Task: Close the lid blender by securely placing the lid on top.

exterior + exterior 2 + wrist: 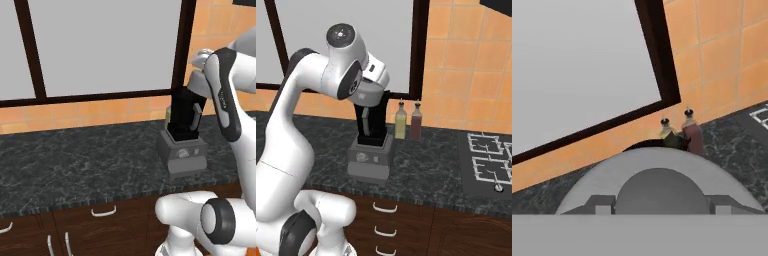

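Fingers (657, 212) clamped on the lid (657, 185), lid held right over the blender (371, 150) jar mouth; the drop looks straight down.

Two slim glass bottles, one yellowish (400, 123) and one dark red (416, 122), stand side by side at the back edge of the dark speckled stone counter (426, 170), left of a black gas hob (488, 162).
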Robot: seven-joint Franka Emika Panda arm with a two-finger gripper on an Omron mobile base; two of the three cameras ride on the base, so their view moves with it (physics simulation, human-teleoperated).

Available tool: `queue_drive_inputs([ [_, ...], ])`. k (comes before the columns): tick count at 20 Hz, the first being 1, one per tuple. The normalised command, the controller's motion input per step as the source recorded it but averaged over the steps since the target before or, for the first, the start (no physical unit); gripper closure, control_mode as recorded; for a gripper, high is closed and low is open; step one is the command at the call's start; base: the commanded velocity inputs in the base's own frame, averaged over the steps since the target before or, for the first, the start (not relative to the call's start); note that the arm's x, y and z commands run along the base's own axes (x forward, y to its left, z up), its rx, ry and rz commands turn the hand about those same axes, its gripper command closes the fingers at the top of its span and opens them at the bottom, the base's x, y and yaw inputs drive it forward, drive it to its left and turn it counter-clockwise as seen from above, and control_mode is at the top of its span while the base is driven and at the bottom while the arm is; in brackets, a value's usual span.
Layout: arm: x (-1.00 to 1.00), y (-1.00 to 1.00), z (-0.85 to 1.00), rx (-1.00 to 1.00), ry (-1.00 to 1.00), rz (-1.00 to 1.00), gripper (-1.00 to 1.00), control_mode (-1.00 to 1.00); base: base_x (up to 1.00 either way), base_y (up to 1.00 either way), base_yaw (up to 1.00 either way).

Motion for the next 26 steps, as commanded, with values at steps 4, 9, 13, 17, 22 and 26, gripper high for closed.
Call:
queue_drive_inputs([
  [4,0.25,0.07,0.12,-0.16,0.00,0.00,1.00,-1.00,0.00,0.00,0.00],
  [9,0.50,0.03,0.00,-0.15,0.00,0.00,1.00,-1.00,0.00,0.00,0.00],
  [13,0.62,0.05,0.02,-0.12,0.00,0.02,1.00,-1.00,0.00,0.00,0.00],
  [17,0.56,0.07,0.00,-0.11,0.00,0.00,1.00,-1.00,0.00,0.00,0.00],
  [22,0.55,0.01,0.00,-0.09,0.00,0.01,1.00,-1.00,0.00,0.00,0.00],
  [26,-0.03,0.12,0.03,-0.07,-0.01,0.01,1.00,-1.00,0.00,0.00,0.00],
])
